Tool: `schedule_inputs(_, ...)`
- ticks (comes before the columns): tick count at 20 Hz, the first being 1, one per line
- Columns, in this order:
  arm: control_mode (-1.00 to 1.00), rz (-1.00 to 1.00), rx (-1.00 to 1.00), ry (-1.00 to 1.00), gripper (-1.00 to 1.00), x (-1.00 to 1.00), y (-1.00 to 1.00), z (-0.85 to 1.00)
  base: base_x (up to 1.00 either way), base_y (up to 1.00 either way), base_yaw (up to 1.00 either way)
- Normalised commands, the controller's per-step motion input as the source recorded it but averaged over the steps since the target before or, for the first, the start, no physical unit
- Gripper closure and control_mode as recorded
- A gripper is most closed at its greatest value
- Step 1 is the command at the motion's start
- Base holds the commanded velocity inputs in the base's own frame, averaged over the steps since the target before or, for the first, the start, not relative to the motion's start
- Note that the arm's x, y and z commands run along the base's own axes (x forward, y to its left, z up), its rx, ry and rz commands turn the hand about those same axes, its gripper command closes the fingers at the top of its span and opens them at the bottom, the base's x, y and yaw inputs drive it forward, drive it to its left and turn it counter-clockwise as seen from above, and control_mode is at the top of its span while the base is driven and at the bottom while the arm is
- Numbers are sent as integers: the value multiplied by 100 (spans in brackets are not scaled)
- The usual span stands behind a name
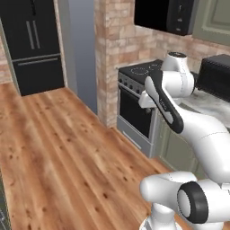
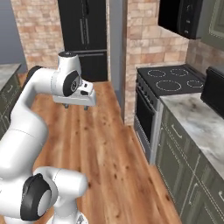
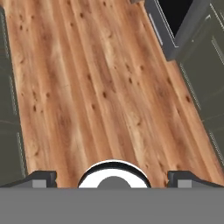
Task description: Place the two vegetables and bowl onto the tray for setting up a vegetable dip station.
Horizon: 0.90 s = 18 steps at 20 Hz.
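Wooden kitchen flooring (image 3: 100, 87) stretched beneath the raised gripper (image 3: 112, 177), whose fingers stood wide apart and empty, seemingly carried clear while the base travelled beside the stove (image 2: 168, 87).

A marble-grey counter (image 2: 197, 124) runs along the wall at about three o'clock, over dark green cabinet fronts. A black appliance (image 2: 215, 89) sits on it near the wall. Wooden plank floor (image 3: 96, 87) stretches toward twelve o'clock, carrying the stove (image 2: 153, 109).
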Motion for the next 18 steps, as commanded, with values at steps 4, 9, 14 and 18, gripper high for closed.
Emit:
schedule_inputs(4, 100, 0, 0, 0, -100, 0, 0, 0, 58, -16, 18)
schedule_inputs(9, 100, 0, 0, 0, -100, 0, 0, 0, 58, -15, 19)
schedule_inputs(14, 100, 0, 0, 0, -100, 0, 0, 0, 58, -15, 19)
schedule_inputs(18, 100, 0, 0, 0, -100, 0, 0, 0, 57, -16, 19)
